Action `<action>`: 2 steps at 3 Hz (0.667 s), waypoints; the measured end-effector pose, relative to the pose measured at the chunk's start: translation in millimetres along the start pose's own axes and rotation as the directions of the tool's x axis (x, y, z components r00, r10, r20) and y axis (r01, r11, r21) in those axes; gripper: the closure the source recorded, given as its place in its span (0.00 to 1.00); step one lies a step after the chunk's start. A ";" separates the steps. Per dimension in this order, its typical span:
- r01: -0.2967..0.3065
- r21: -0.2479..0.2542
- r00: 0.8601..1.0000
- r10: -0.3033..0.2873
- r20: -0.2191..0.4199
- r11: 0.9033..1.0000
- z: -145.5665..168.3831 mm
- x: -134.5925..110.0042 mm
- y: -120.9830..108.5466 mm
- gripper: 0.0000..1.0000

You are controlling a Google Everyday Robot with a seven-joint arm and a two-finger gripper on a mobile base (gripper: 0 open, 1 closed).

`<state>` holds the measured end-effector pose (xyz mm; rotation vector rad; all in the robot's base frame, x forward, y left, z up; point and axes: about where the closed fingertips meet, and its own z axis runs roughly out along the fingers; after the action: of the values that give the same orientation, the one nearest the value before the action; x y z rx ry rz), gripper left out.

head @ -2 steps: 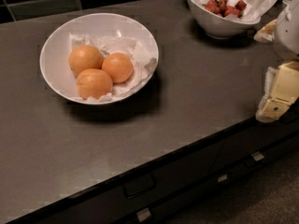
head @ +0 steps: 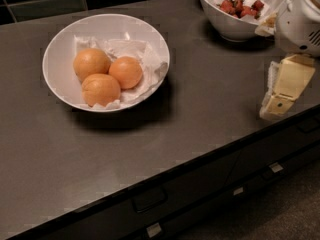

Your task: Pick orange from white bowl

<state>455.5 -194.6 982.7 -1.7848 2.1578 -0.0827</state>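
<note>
Round, smooth orange [head: 126, 72], deep in colour, a little smaller than the two paler oranges [head: 91, 64] next to it. Lying right of centre in the bowl [head: 56, 44], touching both of the others, on crumpled white paper [head: 147, 56]. Wide, shallow, glossy white bowl, set on a dark counter [head: 200, 119]. Farther right and back, a deeper berry bowl [head: 227, 31]. At the right edge, cream-coloured gripper [head: 274, 106], high over the counter's front, well apart from the orange. Gripper open. Below the counter, drawers [head: 150, 199].
</note>
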 end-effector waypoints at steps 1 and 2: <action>0.081 -0.012 0.996 -0.081 0.043 0.997 9.2 -35.4 -14.0 0.00; 0.082 -0.012 0.996 -0.081 0.043 0.997 9.0 -35.7 -14.1 0.00</action>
<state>477.0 -161.7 985.7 -1.8650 2.0612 -0.0498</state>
